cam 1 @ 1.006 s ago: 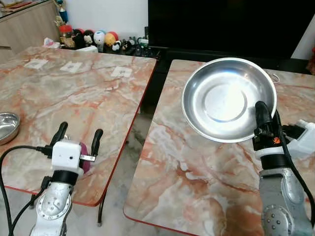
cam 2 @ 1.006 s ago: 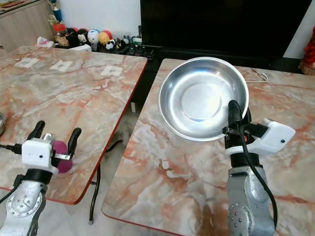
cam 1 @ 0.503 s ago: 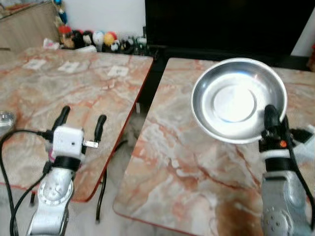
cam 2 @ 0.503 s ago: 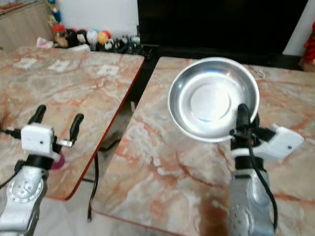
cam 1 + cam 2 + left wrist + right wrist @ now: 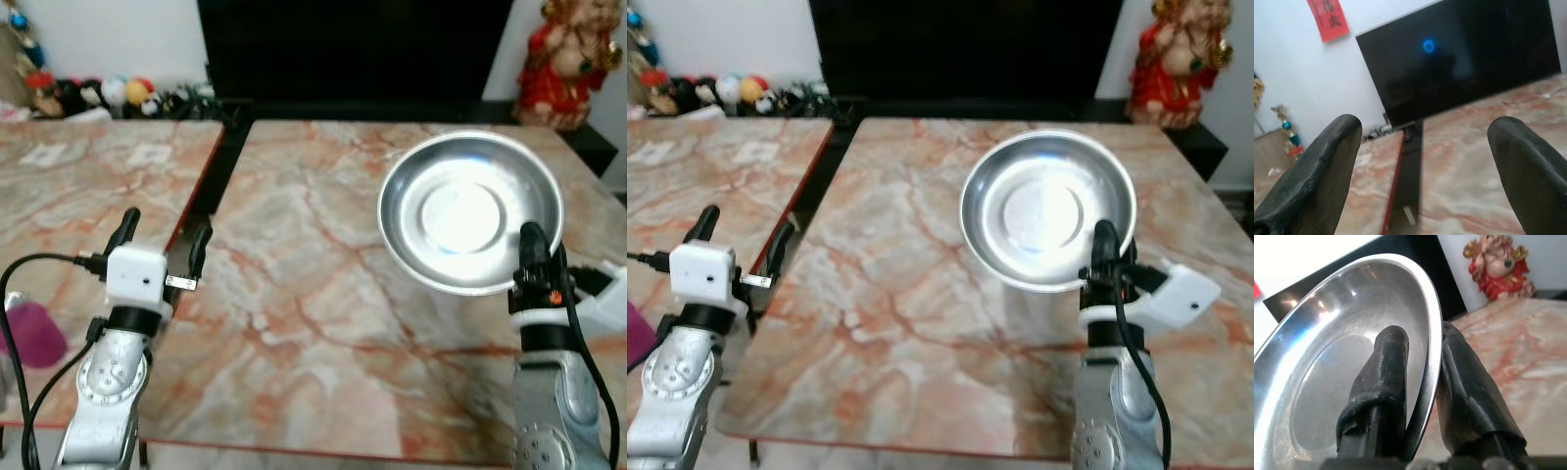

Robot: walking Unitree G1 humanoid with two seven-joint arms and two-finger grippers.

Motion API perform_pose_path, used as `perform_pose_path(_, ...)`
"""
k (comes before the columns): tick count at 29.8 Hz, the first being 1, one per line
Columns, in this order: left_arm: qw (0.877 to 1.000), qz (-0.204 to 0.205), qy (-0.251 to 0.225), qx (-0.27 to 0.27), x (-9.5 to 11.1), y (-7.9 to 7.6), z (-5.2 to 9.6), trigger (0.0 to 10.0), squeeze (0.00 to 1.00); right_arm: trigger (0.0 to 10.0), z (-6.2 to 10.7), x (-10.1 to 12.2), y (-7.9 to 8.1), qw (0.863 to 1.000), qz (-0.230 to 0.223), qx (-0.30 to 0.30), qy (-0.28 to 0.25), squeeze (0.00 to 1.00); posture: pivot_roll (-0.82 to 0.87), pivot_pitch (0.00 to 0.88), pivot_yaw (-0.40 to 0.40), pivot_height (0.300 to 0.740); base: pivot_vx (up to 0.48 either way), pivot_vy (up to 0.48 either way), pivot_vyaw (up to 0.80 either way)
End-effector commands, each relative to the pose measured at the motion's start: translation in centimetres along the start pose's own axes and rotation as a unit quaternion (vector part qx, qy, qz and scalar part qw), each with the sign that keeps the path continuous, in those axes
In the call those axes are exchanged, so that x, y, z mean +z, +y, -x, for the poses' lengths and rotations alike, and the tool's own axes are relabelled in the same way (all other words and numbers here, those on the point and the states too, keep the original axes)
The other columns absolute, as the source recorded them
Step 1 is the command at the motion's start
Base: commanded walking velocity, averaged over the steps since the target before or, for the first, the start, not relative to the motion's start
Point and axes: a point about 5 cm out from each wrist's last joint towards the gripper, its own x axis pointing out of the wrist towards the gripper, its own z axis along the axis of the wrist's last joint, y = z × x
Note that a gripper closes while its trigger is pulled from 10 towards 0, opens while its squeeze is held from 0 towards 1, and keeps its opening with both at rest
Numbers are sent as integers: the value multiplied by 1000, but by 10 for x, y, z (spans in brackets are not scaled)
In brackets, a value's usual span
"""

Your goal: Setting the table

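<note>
Jaws of the right gripper (image 5: 530, 257) clamp the near rim of the steel plate (image 5: 470, 211), holding it tilted above the right bench (image 5: 313, 294), probably for setting down; left gripper (image 5: 162, 240) jaws stand apart, empty.

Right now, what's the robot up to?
It's setting the table. The right gripper pinches the rim of a steel plate, holding it tilted above the marble table. The left gripper hovers open near that table's left edge, holding nothing. The plate isn't set down yet.
</note>
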Motion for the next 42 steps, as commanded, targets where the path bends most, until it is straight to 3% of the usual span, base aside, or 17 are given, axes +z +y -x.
perform_pose_path(1, 1000, -3, 5, -4, -1, 1, 1, 10000, 0, 10000, -1, 5, 2, 1000, 4, 3, -11, 0, 43, 0, 28, 740, 0, 0, 0)
perform_pose_path(5, 1000, 7, 20, -13, -6, -3, 3, 10000, 0, 10000, 1, -1, 0, 999, 29, 26, 28, 0, 32, 0, 33, 740, 0, 0, 0)
perform_pose_path(6, 999, 9, 26, -20, -8, -5, 3, 10000, 0, 10000, 1, -3, -3, 997, 59, 31, 43, 0, 28, 0, 31, 740, 0, 0, 0)
perform_pose_path(12, 998, 27, 46, -36, -16, -13, 9, 10000, 0, 10000, -1, -3, -26, 995, 79, -19, 62, 0, 21, 0, 28, 740, 0, 0, 0)
perform_pose_path(15, 998, 28, 49, -40, -17, -14, 10, 10000, 0, 10000, -1, -5, -36, 989, 112, -31, 86, 0, 26, 0, 26, 740, 0, 0, 0)
perform_pose_path(17, 997, 30, 53, -40, -19, -15, 10, 10000, 0, 10000, -1, -5, -44, 989, 107, -43, 97, 0, 25, 0, 26, 740, 0, 0, 0)
perform_pose_path(19, 997, 32, 57, -41, -21, -15, 10, 10000, 0, 10000, 4, -7, -52, 990, 69, -56, 109, 0, 23, 0, 26, 740, 0, 0, 0)
perform_pose_path(24, 997, 30, 61, -38, -23, -13, 8, 10000, 0, 10000, 18, -12, -55, 990, -21, -71, 121, 0, 22, 0, 31, 740, 0, 0, 0)
perform_pose_path(26, 997, 27, 61, -39, -24, -13, 6, 10000, 0, 10000, 28, -18, -58, 982, -59, -70, 167, 0, 12, 0, 31, 740, 0, 0, 0)
perform_pose_path(30, 997, 26, 59, -39, -24, -13, 5, 10000, 0, 10000, 41, -29, -72, 971, 10, -65, 229, 0, 11, 0, 31, 740, 0, 0, 0)
perform_pose_path(36, 998, 25, 49, -36, -21, -13, 0, 10000, 0, 10000, 51, -38, -94, 959, 40, -100, 262, 0, 22, 0, 28, 740, 0, 0, 0)
perform_pose_path(42, 998, 27, 52, -27, -22, -10, 1, 10000, 0, 10000, 52, -42, -97, 953, 46, -104, 280, 0, 18, 0, 28, 740, 0, 0, 0)
